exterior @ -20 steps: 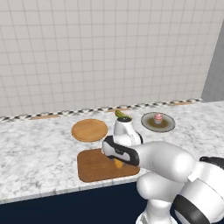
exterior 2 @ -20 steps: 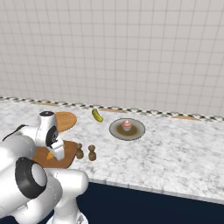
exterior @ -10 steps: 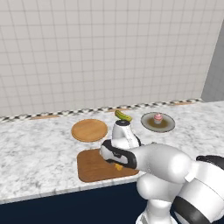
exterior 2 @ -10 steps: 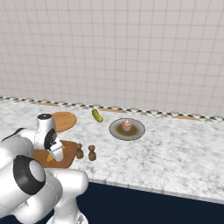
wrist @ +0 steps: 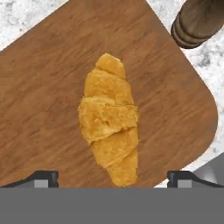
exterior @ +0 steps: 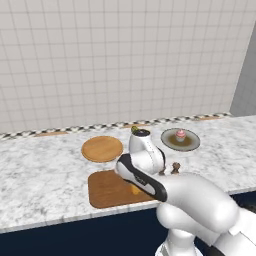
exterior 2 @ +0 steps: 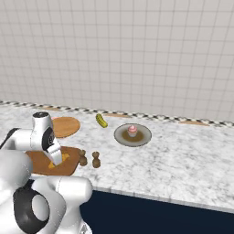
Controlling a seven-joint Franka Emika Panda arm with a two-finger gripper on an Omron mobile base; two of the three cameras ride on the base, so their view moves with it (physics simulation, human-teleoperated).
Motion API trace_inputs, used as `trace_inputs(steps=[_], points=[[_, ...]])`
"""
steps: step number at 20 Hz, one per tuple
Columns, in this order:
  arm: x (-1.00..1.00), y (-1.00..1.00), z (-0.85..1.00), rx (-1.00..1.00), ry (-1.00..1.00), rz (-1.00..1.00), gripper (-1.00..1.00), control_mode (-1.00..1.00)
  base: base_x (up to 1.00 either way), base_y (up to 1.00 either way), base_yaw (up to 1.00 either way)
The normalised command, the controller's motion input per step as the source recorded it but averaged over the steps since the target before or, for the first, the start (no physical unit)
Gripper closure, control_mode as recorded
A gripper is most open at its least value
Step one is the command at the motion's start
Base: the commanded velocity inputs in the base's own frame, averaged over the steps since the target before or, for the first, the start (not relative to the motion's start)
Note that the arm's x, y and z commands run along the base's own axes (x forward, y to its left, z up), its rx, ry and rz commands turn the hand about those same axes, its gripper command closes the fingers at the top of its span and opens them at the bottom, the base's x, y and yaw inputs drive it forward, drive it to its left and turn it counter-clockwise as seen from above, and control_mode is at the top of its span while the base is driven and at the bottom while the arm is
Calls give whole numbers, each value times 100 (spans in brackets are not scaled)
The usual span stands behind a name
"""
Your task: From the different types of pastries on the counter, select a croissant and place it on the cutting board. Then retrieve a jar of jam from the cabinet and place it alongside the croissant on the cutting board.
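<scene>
Wooden cutting board (exterior: 107, 189), left base view: reddish-brown, lying directly under the arm's hand. A sliver of golden croissant (exterior: 134, 189) shows on it just below the wrist. Round lighter plate (exterior: 102, 148) sits beyond the hand; dark plate with pink cupcake (exterior: 180, 135) lies beyond and off to one side. Risk: the bulky forearm hides the board, so a careless lift could sweep the pastry off unseen.

Right base view: croissant (exterior 2: 60, 159) rests on the board (exterior 2: 68, 168) beneath the hand. Two small brown shakers (exterior 2: 89, 158) stand on the marbled counter (exterior 2: 183, 160), just beside the board and close to the hand. Green pickle (exterior 2: 101, 120) lies well beyond. Risk: a sideways withdrawal could topple the shakers.

Hand view: gripper (wrist: 113, 177) with fingertips spread wide apart, one either side of the croissant (wrist: 110, 116), not touching it; the pastry lies loose on the board (wrist: 39, 109), between and just ahead of the tips. One shaker (wrist: 199, 22) stands ahead, off the board's rounded corner. Risk: rising at a tilt could let a fingertip catch the pastry's near end and drag it. Jam jar yet to fetch.
</scene>
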Motion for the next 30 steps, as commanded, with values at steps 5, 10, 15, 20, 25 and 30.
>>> trace_inputs(steps=[5, 10, 15, 20, 25, 30], points=[[-53, -12, 76, 0, -1, 0, -100, -100, 0, 0, 0], [-44, -63, 67, 0, -1, 0, -100, -100, 0, 0, 0], [3, -5, 43, -4, -1, 0, -100, -100, 0, 0, 0], [0, 26, 0, -5, 0, 0, -100, -100, 0, 0, 0], [-8, 10, 0, -2, -2, 4, -100, 100, -36, 68, 37], [0, 0, 0, 0, 0, 0, -100, 100, -29, 95, 61]])
